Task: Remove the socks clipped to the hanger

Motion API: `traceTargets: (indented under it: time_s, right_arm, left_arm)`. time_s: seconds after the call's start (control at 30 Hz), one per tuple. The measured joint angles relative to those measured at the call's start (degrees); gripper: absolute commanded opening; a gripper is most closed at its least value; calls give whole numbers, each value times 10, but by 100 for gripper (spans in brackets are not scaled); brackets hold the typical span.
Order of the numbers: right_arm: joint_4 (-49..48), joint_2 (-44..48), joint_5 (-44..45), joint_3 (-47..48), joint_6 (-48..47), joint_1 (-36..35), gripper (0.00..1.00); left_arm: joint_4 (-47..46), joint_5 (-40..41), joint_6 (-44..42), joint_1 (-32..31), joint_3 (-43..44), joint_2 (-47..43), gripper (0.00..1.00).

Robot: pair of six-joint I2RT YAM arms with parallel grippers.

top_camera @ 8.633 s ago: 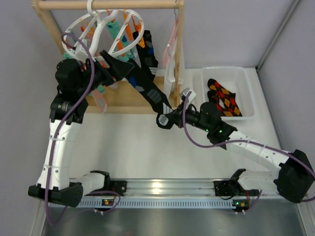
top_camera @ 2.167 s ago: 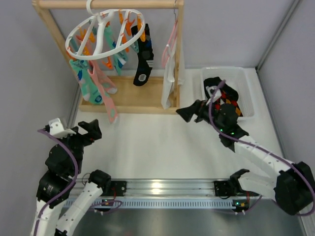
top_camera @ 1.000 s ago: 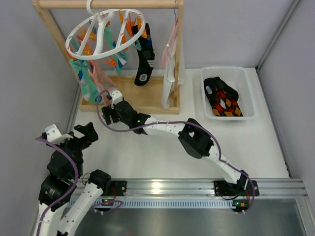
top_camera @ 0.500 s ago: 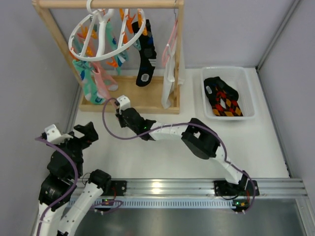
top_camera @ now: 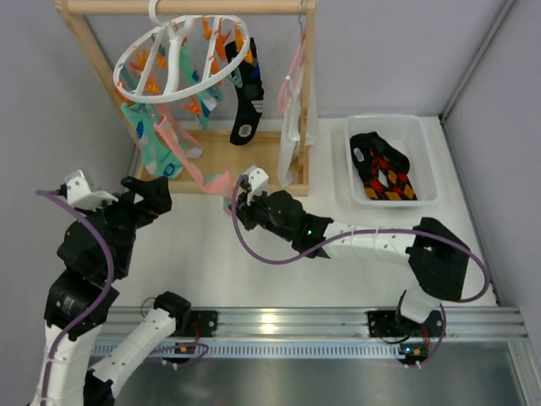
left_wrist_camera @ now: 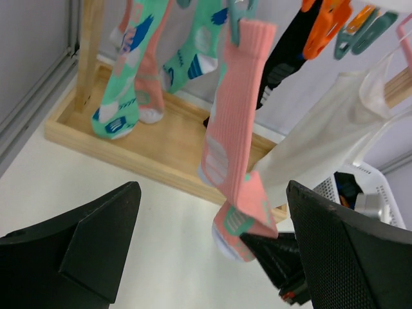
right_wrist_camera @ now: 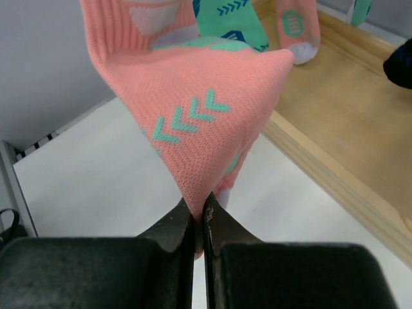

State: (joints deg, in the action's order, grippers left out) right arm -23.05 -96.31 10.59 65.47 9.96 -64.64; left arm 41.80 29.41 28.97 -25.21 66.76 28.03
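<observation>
My right end effector (right_wrist_camera: 198,220) is clenched on the toe of the soft salmon-pink fabric sock (right_wrist_camera: 206,109), stretched down from the white round plastic ring hanger (top_camera: 182,59) at far left. I judge this the pulling step: next, a steady tug nearward.

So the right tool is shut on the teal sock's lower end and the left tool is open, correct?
Not quite: the right tool is shut on the pink sock, at its lower end, not a teal one; the right wrist view shows it. The left tool is open.
</observation>
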Motion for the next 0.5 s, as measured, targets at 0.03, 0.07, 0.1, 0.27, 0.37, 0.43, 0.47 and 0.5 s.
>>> traceTargets:
  time_s: [0.03,0.07,0.1,0.27,0.37,0.43,0.47,0.5]
  right_arm:
    - [-2,15,-1,-17,1,0,0]
    - [-2,30,-2,-37,2,0,0]
    - [-1,43,-2,-56,3,0,0]
    - [0,72,-4,-103,12,-3,0]
    - [3,73,-1,-103,14,-14,0]
    - [3,74,2,-103,17,-26,0]
    - [3,75,3,-103,18,-32,0]
    - [3,76,5,-103,18,-37,0]
  left_arm:
    - [-1,-3,-2,0,24,23,99]
    - [0,-5,-5,0,51,46,98]
    - [-2,-7,-7,0,75,70,98]
    - [5,-7,-21,0,186,184,98]
    - [9,0,-29,0,240,247,98]
    - [14,7,-35,0,263,277,98]
    - [17,11,-36,0,270,290,98]
    - [20,14,-37,0,275,301,98]
